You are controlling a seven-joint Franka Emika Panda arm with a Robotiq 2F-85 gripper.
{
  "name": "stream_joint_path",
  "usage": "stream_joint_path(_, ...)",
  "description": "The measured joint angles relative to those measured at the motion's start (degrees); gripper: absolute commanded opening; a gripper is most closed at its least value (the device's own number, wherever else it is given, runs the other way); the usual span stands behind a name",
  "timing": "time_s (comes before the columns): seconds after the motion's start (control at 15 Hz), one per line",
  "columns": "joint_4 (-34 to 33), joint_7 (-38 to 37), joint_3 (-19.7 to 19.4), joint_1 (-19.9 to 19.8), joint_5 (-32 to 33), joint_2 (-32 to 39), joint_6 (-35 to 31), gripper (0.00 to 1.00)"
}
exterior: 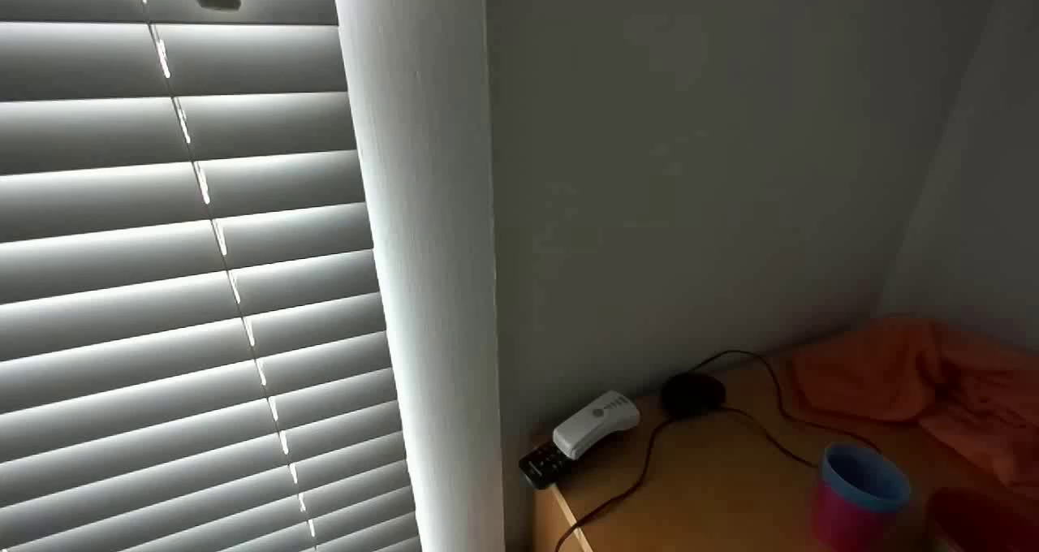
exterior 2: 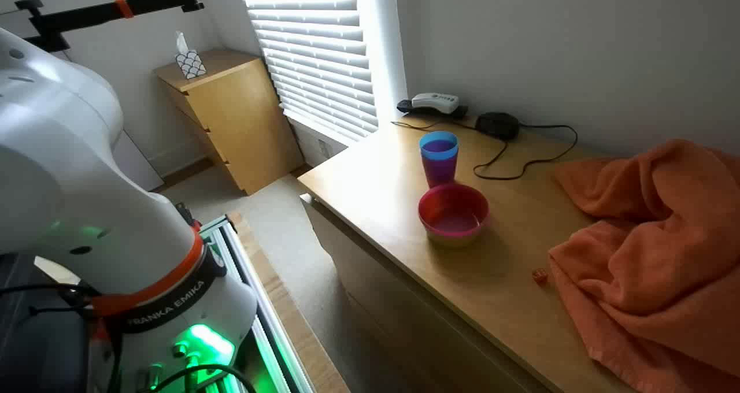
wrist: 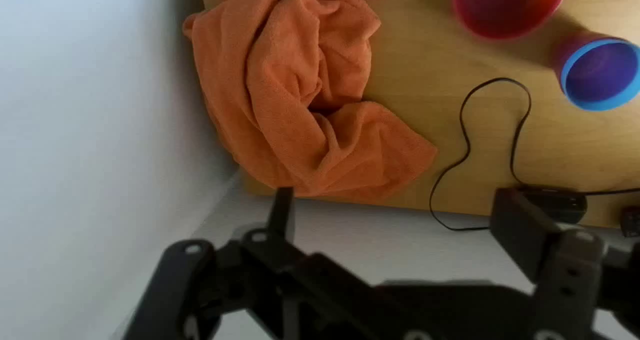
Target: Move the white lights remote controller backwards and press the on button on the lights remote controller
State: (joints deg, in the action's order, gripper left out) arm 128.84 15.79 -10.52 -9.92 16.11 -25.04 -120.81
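A white lights remote controller (exterior: 597, 424) is lying atop a slim black remote (exterior: 539, 465) at a corner of a wooden worktop (exterior 2: 370, 173), close to the wall (exterior: 690, 170) and the window blinds (exterior: 122, 325), while the claw (wrist: 394, 205) is hovering with its fingers (wrist: 283, 212) spread wide, gripping nothing. By its plastic-looking casing, the controller is promising a light, stiff load, probably a slippery one under a careless hold. Its long, narrow sides near the middle are offering the likeliest grip, sparing the marks (exterior: 599, 412) on its upper face. Its perch is posing the main risk: it is looking ready to slide under a nudge, perhaps dragging the lower remote over the corner.

Those marks are resembling buttons, but any labels are proving too small to read, leaving the on button unidentified. The controller is covering much of the black remote, hiding how firmly the two are sitting together. In the wrist view the controller is not showing; one finger is partly blocking a black corded lump (wrist: 562, 203), and a dark block (wrist: 631, 221) is running off the frame's edge, its identity unclear. Both exterior views are leaving the claw out of frame.
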Motion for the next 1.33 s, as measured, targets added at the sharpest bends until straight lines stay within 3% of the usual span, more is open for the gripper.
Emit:
stream_joint_path(0.6, 0.0, -0.4, 0.1, 0.1, -0.1, 0.1, -0.1, 1.0)
stream_joint_path(0.8, -0.5, -3.0, 1.5, 2.5, -5.1, 2.1, -0.2, 1.0)
stream_joint_path(1.07, -1.9, -14.6, 8.2, 7.9, -12.9, 7.6, -0.1, 1.0)
stream_joint_path(1.33, -5.3, -34.0, 16.8, 8.3, -13.1, 15.2, 0.7, 1.0)
